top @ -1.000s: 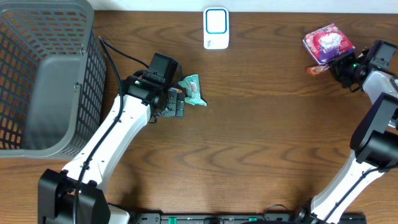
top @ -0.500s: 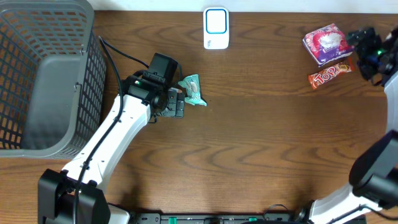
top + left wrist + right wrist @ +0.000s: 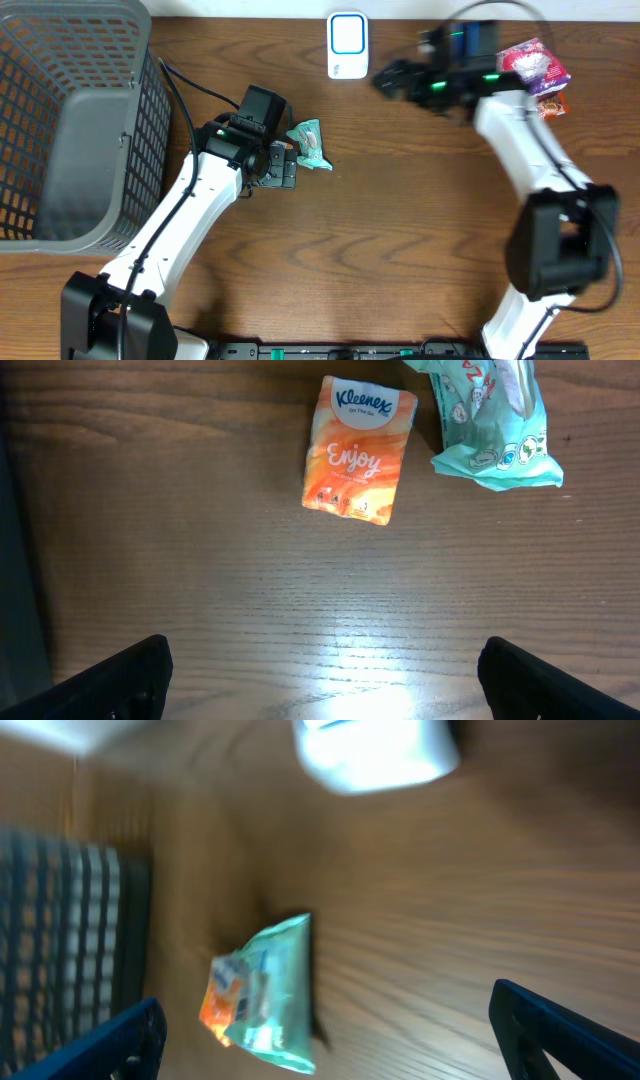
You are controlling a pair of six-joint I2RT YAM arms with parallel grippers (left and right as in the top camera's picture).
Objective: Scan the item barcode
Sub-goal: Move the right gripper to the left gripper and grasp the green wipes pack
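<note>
The white scanner [image 3: 347,45] with a blue rim lies at the back centre and shows as a blurred white block [image 3: 375,750] in the right wrist view. A teal packet [image 3: 310,143] lies left of centre. Beside it is an orange Kleenex pack [image 3: 360,450], next to the teal packet [image 3: 495,425] in the left wrist view. My left gripper [image 3: 285,167] hovers just short of them, open [image 3: 325,690], with bare wood between its fingers. My right gripper [image 3: 387,78] is open and empty just right of the scanner. Its blurred view looks toward the teal packet [image 3: 270,995].
A grey mesh basket [image 3: 70,120] fills the left end of the table. A pink-and-purple snack packet [image 3: 530,62] and a red Top bar [image 3: 553,105] lie at the back right, behind the right arm.
My right gripper has let go of the Top bar and opened. The arm has swung left from the snacks to beside the scanner. The left arm has not moved.
</note>
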